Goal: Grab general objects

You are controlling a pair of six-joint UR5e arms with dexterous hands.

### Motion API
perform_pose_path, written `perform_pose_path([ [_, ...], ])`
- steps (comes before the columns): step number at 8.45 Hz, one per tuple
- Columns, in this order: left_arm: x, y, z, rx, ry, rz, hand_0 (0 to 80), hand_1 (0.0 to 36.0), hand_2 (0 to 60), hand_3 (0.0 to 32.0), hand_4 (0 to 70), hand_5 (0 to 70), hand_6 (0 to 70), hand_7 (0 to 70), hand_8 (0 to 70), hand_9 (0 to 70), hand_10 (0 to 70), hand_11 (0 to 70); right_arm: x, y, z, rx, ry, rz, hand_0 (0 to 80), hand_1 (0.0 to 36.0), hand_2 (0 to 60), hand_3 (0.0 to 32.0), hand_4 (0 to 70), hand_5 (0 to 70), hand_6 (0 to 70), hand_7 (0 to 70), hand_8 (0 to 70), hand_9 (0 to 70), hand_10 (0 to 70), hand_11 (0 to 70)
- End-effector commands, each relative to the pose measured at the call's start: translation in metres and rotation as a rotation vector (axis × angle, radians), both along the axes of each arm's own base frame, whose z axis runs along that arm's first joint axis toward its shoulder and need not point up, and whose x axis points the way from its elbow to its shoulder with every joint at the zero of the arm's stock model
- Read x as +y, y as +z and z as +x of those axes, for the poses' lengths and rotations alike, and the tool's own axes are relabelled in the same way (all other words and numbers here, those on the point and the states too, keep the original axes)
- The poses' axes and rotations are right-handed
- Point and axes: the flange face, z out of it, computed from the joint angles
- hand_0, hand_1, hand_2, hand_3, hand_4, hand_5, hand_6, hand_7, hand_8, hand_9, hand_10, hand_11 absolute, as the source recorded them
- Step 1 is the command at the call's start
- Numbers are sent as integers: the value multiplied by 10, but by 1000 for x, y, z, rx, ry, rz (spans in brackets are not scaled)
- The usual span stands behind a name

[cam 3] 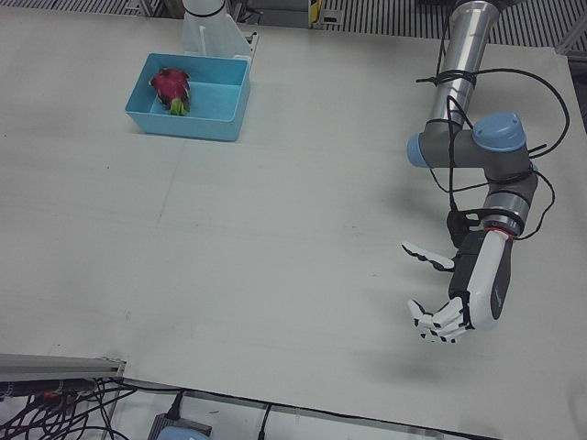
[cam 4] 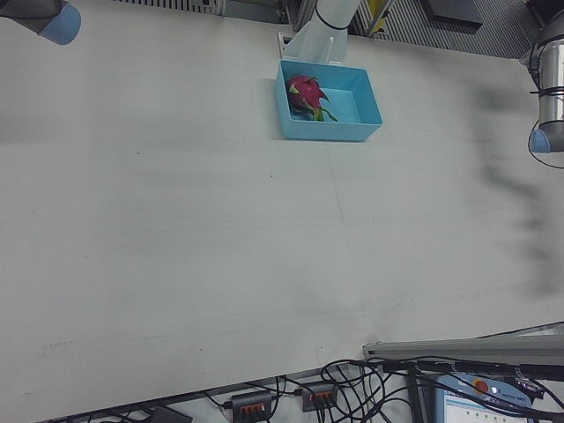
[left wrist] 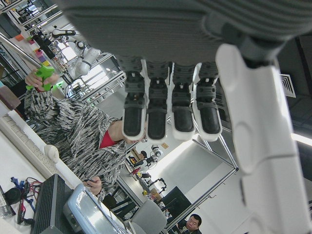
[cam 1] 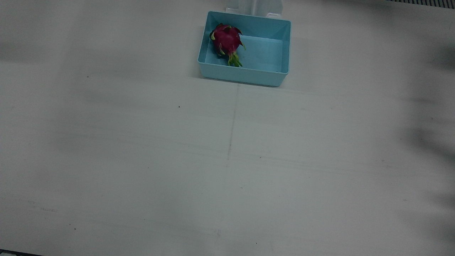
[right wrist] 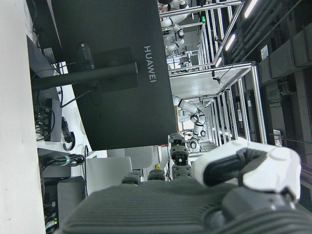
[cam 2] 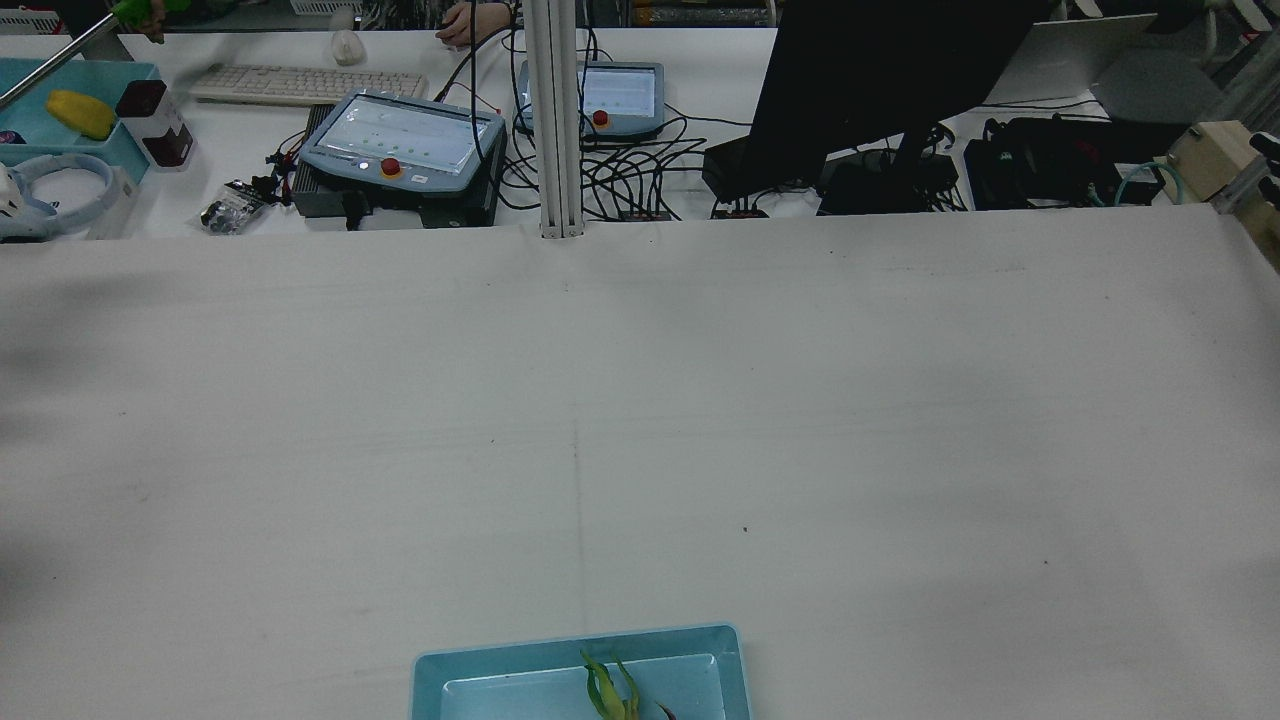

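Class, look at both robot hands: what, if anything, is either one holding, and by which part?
Nothing is held. The left hand is open over bare table; the right hand grips nothing. The dragon fruit lies in the blue bin.

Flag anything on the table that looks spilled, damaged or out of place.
Nothing stands out. The dragon fruit lies whole inside the blue bin, the bin sits flat on the table, and the left hand is open, well clear of both.

I can read one word, HUAWEI, in white letters on the back of the big black screen point(right wrist: 117, 83).
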Motion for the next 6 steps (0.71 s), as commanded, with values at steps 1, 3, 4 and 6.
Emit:
perform_pose_path([
  [1,2,4,-2,3,1,-6,497,191,438,0,218,568,485,576,405,483,312,458,0,0,0,0,1,1,0,0,0,0,0,0,0,0,0,0,0,0],
  [3,2,4,-1,1,2,-4,499,190,425,0,217,571,483,576,405,484,313,458,0,0,0,0,1,1,0,0,0,0,0,0,0,0,0,0,0,0],
  [4,1,3,0,1,1,1,498,188,419,0,213,568,476,572,398,478,307,452,0,0,0,0,1,1,0,0,0,0,0,0,0,0,0,0,0,0],
  [6,1,2,0,2,2,-1,497,186,408,0,209,566,472,569,393,473,308,452,0,0,0,0,1,1,0,0,0,0,0,0,0,0,0,0,0,0],
])
